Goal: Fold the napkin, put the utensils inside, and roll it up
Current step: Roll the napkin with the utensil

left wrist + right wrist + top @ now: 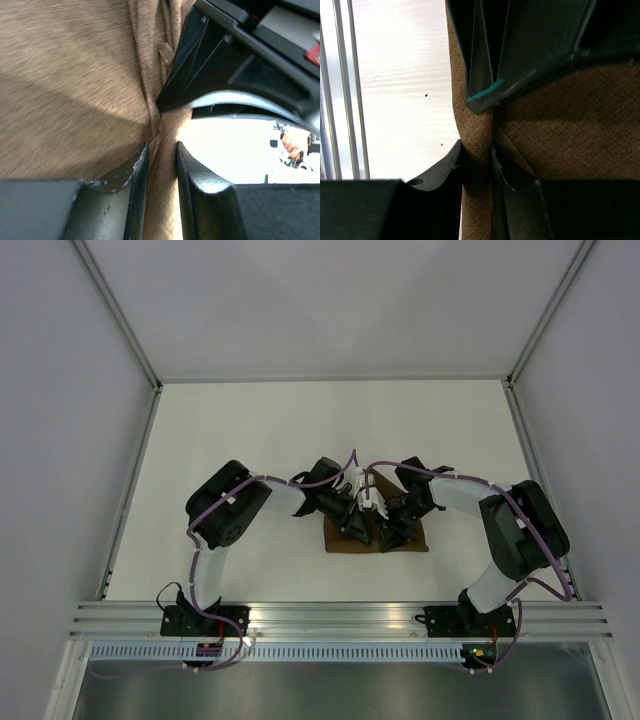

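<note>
The dark brown napkin (350,542) lies folded small on the white table, under both grippers. My left gripper (358,527) is opening around a fold of the napkin (162,165), still between its fingers (137,170). My right gripper (392,533) is shut on the napkin's rolled edge (477,145), its fingers (451,160) tight on the cloth. The two grippers sit close together, facing each other. The other gripper's black body fills the top of each wrist view. The knife is hidden.
The white table (250,440) is walled by grey panels left, right and back. An aluminium rail (340,615) runs along the near edge; it also shows in the right wrist view (340,90).
</note>
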You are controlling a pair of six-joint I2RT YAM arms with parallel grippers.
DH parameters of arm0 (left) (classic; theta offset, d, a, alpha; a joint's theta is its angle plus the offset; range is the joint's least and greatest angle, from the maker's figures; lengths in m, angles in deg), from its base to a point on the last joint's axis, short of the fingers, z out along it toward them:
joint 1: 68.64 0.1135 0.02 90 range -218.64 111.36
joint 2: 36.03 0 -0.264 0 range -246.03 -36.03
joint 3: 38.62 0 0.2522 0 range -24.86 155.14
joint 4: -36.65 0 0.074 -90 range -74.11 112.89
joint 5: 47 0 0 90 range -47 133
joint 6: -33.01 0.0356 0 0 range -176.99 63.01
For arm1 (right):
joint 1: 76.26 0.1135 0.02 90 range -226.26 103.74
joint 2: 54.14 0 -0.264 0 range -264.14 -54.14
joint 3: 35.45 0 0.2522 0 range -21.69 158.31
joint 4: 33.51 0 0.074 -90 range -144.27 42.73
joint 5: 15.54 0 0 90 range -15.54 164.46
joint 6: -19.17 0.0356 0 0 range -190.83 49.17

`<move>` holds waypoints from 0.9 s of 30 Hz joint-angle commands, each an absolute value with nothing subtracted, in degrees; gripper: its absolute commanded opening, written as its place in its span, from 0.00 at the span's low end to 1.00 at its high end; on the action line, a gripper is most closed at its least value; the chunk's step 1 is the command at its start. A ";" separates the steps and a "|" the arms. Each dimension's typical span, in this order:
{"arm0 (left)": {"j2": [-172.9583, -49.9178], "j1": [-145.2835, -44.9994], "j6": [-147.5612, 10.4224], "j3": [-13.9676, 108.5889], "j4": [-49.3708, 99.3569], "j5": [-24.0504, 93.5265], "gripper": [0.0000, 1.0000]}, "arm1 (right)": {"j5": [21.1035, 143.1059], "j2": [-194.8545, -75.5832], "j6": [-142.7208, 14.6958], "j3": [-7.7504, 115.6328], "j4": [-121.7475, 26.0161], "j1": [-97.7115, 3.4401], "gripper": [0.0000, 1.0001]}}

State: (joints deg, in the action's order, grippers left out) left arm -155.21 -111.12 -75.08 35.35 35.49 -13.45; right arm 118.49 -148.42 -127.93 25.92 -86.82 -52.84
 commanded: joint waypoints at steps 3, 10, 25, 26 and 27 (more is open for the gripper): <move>-150.21 -107.32 -78.61 31.66 40.02 -8.51 0.34 | 116.65 -154.24 -133.58 26.73 -94.46 -53.67 0.07; -141.08 -105.56 -77.82 27.00 42.66 -3.24 0.33 | 116.65 -160.74 -134.81 31.47 -98.68 -53.94 0.06; -113.20 -119.33 -59.47 4.85 56.82 32.32 0.34 | 115.68 -171.37 -129.98 41.41 -101.23 -54.55 0.05; -113.46 -121.44 -54.67 4.94 56.82 34.10 0.35 | 115.60 -171.82 -129.72 41.76 -101.32 -54.47 0.05; -113.99 -125.64 -52.70 5.72 56.55 35.95 0.36 | 115.51 -172.35 -129.45 42.55 -101.32 -54.55 0.06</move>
State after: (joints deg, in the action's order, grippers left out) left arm -114.33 -119.14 -65.07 5.29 52.67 25.24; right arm 124.13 -167.98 -127.99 42.51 -107.58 -54.77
